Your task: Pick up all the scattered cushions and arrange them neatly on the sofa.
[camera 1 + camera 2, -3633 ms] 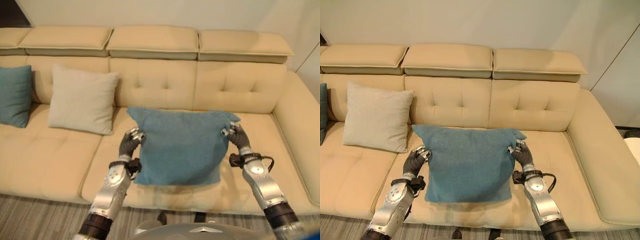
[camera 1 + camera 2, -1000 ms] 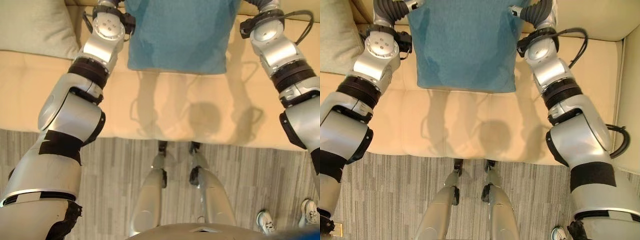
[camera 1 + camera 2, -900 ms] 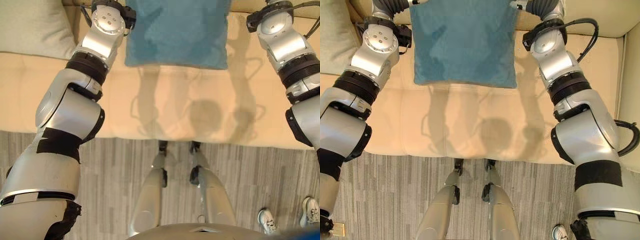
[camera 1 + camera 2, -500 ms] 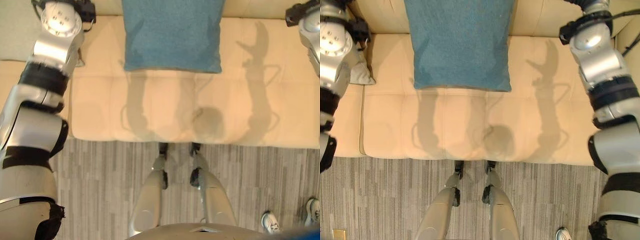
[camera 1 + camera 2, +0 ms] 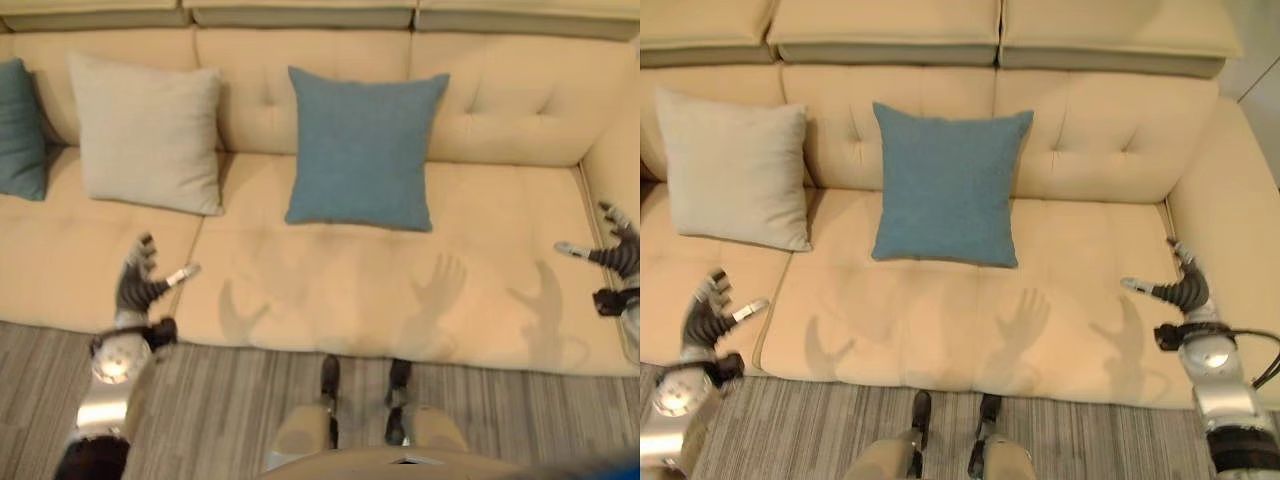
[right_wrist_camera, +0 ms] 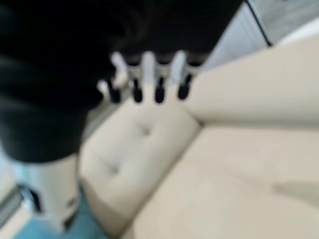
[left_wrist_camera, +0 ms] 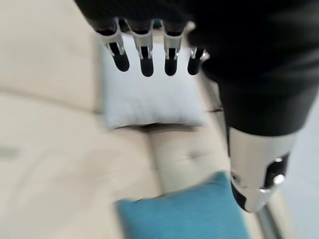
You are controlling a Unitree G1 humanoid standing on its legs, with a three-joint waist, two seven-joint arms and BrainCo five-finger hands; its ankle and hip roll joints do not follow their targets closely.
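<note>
Blue cushion stands upright on the sofa, leaning against the backrest, roughly mid-sofa on the seat. Nothing touches it. Beige cushion stands to the left of the blue cushion, also propped on the backrest, w/ a gap between the two. A second, darker teal cushion sits further left of the beige one, at the sofa's far left, partly cut off by the view's edge.

Left hand hangs over the sofa's front edge, well left of and lower than the blue cushion, below the beige cushion. Fingers straight and spread, thumb out to the side, holding nothing. Left wrist view confirms: fingers extended in a row, beige and blue cushions visible past them, no contact.

Right hand is near the sofa's right armrest, well right of the blue cushion, over the seat. Fingers splayed, thumb apart, empty. Right wrist view: fingers straight, sofa backrest and seat beyond them.

Striped grey floor runs in front of the sofa.
</note>
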